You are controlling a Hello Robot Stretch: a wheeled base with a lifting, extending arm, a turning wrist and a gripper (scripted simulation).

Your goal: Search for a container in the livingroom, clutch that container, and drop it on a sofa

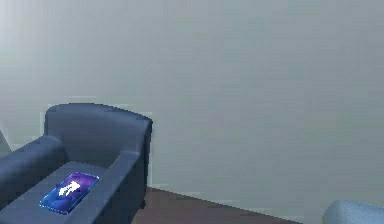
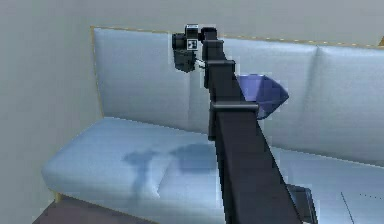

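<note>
A pale blue sofa (image 2: 120,150) spans the arm side view, its backrest against a light wall. My arm's dark bar rises across it, and the gripper (image 2: 183,52) stands in front of the upper backrest. A purple-blue, bowl-like container (image 2: 266,96) shows just right of the arm bar, against the backrest and above the seat cushion. Whether it touches the sofa or the arm cannot be made out. I cannot tell whether the gripper holds anything.
In the forward view a dark blue armchair (image 1: 95,150) stands at the lower left before a plain grey wall. A flat item with a purple-blue face (image 1: 70,192) lies on its seat. A pale blue upholstered corner (image 1: 360,212) shows at the bottom right, above dark floor (image 1: 220,208).
</note>
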